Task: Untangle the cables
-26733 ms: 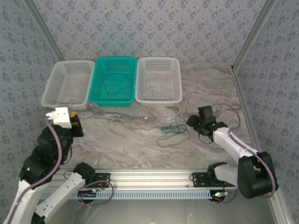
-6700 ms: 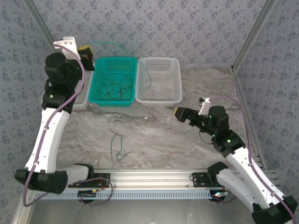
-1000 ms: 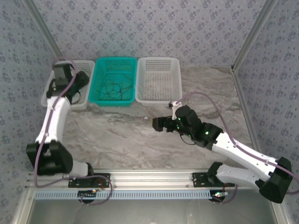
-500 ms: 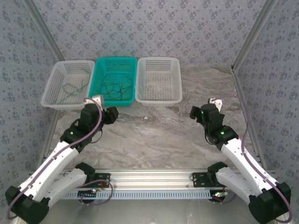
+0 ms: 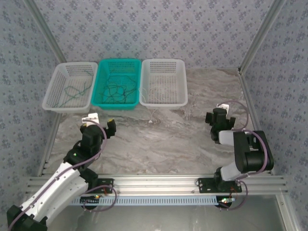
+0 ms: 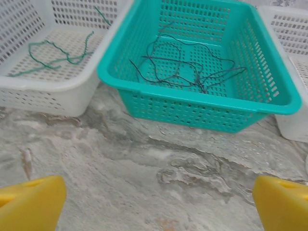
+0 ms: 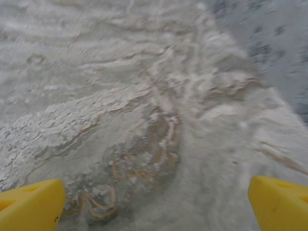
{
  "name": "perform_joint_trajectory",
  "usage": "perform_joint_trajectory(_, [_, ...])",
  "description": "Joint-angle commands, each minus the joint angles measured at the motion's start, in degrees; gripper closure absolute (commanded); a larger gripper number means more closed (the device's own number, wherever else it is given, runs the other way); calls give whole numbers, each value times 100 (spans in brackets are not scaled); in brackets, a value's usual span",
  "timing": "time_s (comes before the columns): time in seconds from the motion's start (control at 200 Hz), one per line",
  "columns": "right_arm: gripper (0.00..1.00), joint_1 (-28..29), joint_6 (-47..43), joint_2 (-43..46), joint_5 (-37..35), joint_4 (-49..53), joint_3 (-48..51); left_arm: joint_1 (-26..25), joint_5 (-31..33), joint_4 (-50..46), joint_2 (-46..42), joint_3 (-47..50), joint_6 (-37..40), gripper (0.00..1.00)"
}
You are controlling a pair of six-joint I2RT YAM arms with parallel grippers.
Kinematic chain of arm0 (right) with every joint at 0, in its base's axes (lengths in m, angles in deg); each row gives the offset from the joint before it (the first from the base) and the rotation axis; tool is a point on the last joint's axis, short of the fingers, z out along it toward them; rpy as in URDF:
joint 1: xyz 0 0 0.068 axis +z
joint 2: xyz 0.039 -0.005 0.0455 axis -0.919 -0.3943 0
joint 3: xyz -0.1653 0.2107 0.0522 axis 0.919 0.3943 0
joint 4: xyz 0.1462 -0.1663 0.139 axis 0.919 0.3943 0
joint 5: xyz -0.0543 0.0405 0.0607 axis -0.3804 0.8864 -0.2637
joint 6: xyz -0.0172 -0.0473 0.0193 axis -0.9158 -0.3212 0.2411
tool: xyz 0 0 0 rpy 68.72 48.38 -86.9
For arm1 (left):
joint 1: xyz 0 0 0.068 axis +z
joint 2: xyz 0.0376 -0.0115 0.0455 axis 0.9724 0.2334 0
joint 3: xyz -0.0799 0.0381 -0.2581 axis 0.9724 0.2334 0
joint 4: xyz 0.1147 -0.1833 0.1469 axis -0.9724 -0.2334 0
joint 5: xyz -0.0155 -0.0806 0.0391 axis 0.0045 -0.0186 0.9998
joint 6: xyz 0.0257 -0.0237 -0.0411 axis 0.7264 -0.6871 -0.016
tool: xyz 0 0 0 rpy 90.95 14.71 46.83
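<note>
- My left claw (image 6: 157,202) sits at the lower left of the overhead frame. Its jaws are spread wide, with nothing between the yellow fingertips (image 6: 31,202), over the bare marble table (image 6: 144,159).
- My right claw (image 7: 155,203), at the right of the overhead frame, is also spread wide and empty above the marble.
- Farther back, three baskets stand in a row across the upper part of the overhead frame, side by side.
- The dark cables (image 6: 180,65) lie tangled in the teal basket (image 6: 192,98), the middle one.
- A green cable (image 6: 57,61) lies loose in the left white basket (image 6: 43,89).
- I cannot make out what is in the right white basket (image 5: 162,102).
</note>
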Motion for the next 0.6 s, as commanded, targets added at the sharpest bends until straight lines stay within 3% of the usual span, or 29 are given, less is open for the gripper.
perform_joint_trajectory(0.0, [0,-151,-468,-374,1056,-2234,413,-5,476,681,5,193,730,1])
perform_joint_trajectory(0.05, [0,-217,-319,-38,1120,-1094,164,17,523,1005,60,305,1031,1])
perform_joint_trajectory(0.095, [0,-243,-390,-247,1214,-1893,369,60,521,1418,100,470,1360,1])
perform_joint_trajectory(0.15, [0,-237,-333,-77,1134,-1279,221,163,441,2087,168,722,1882,1])
perform_joint_trajectory(0.195, [0,-174,-396,-196,1030,-1710,324,379,303,2650,297,925,2191,1])
perform_joint_trajectory(0.24, [0,-134,-388,-102,938,-1449,270,796,82,2896,467,992,2206,1])
perform_joint_trajectory(0.36, [0,-196,-422,-120,1262,-1450,251,2396,-1481,3805,1130,1271,1545,1])
perform_joint_trajectory(0.41, [0,-223,-437,-112,1368,-1395,230,2791,-1836,4227,1579,1301,1403,1])
perform_joint_trajectory(0.51, [0,-224,-436,-113,1378,-1392,223,2887,-1970,5044,2716,1166,1711,1])
perform_joint_trajectory(0.595, [0,-240,-430,-117,1395,-1389,226,2889,-2124,6334,3848,1106,1780,1])
